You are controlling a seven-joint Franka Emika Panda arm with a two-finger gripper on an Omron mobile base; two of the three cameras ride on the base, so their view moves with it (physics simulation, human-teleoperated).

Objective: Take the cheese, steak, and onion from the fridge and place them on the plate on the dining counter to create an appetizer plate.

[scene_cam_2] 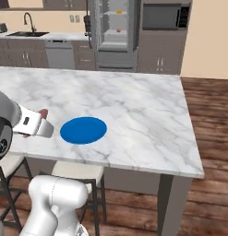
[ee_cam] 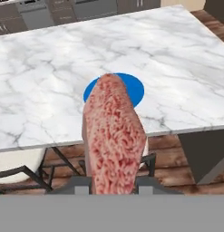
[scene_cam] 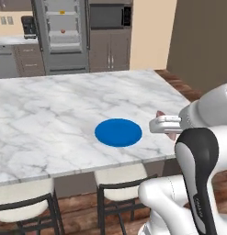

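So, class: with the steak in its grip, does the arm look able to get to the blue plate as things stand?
Probably yes. The gripper, shut on the steak, hangs at the counter's near edge, and the plate lies bare just ahead, with nothing on the marble between them.

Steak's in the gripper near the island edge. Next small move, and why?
Probably carry it forward over the plate, then lower. The gripper is shut on the steak, and both base views show it short of the bare blue disc, at the dining counter's near edge.
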